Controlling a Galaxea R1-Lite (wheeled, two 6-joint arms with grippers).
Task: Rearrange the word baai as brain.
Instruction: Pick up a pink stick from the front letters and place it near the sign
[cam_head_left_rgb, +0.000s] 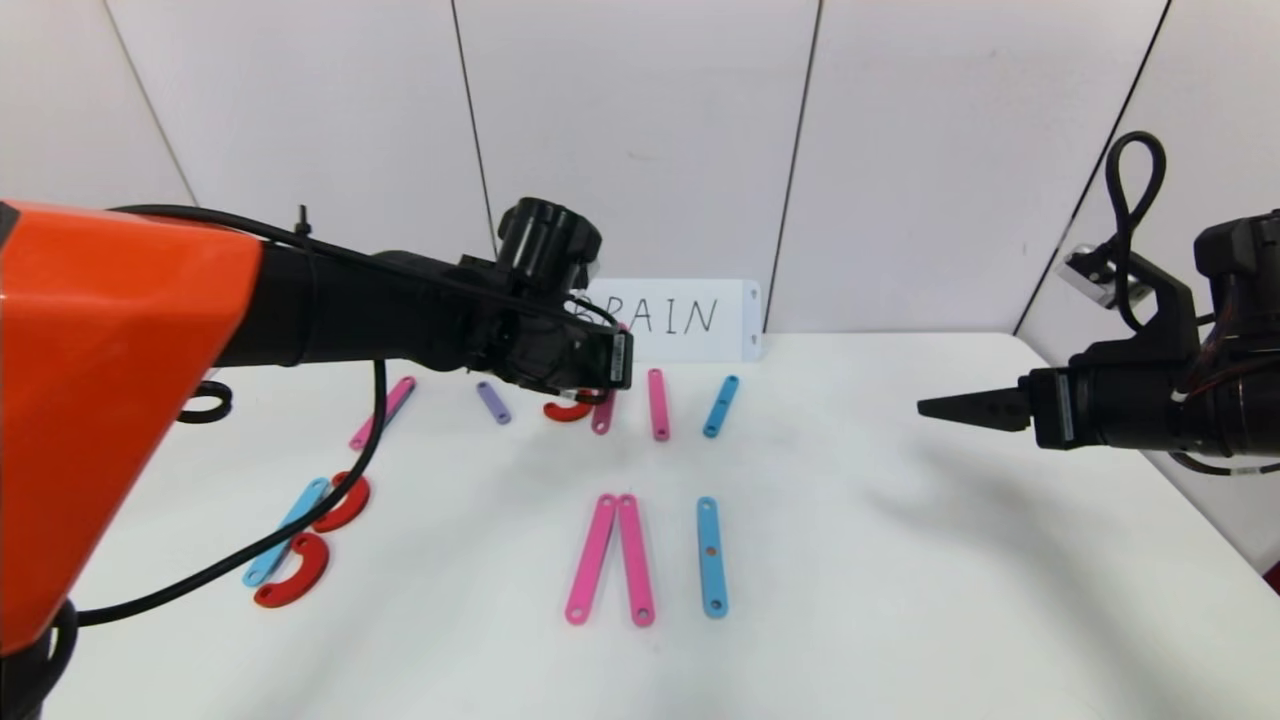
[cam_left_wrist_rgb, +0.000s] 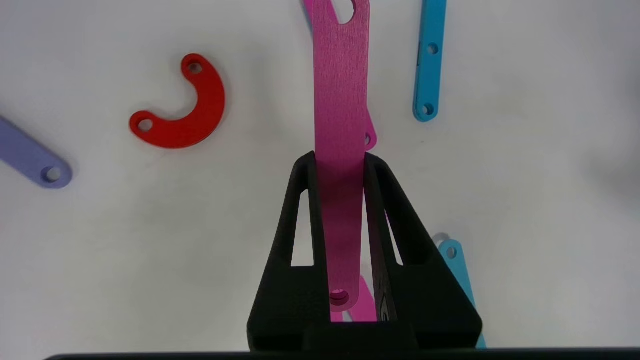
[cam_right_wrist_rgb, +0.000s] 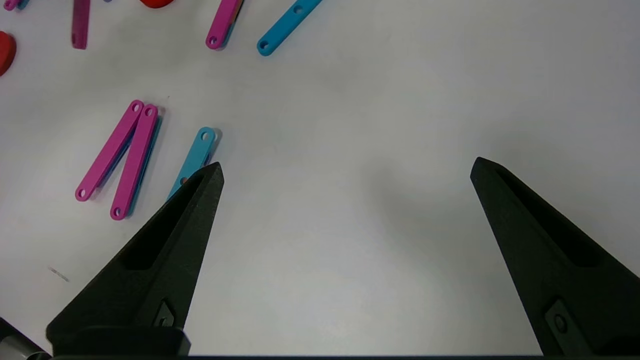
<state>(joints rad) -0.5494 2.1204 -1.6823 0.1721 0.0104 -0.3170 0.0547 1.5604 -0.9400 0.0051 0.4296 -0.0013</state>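
Observation:
The letter pieces lie flat on the white table (cam_head_left_rgb: 900, 560). My left gripper (cam_head_left_rgb: 600, 385) is over the back row and shut on a long pink strip (cam_left_wrist_rgb: 340, 100), which runs between its jaws; the strip's low end shows in the head view (cam_head_left_rgb: 603, 414). Beside it are a red C-curve (cam_head_left_rgb: 567, 410), a short purple strip (cam_head_left_rgb: 493, 402), a pink strip (cam_head_left_rgb: 657, 404) and a blue strip (cam_head_left_rgb: 720, 406). Nearer me, two pink strips (cam_head_left_rgb: 612, 560) form a narrow inverted V next to a blue strip (cam_head_left_rgb: 711, 556). My right gripper (cam_head_left_rgb: 950, 408) is open and empty above the table's right side.
At the left, a blue strip (cam_head_left_rgb: 286, 530) lies with two red C-curves (cam_head_left_rgb: 345, 502) (cam_head_left_rgb: 295, 572). A pink strip on a blue one (cam_head_left_rgb: 383, 412) lies farther back. A white card with handwritten BRAIN (cam_head_left_rgb: 680, 318) stands against the back wall. A black cable (cam_head_left_rgb: 205, 402) lies at the far left.

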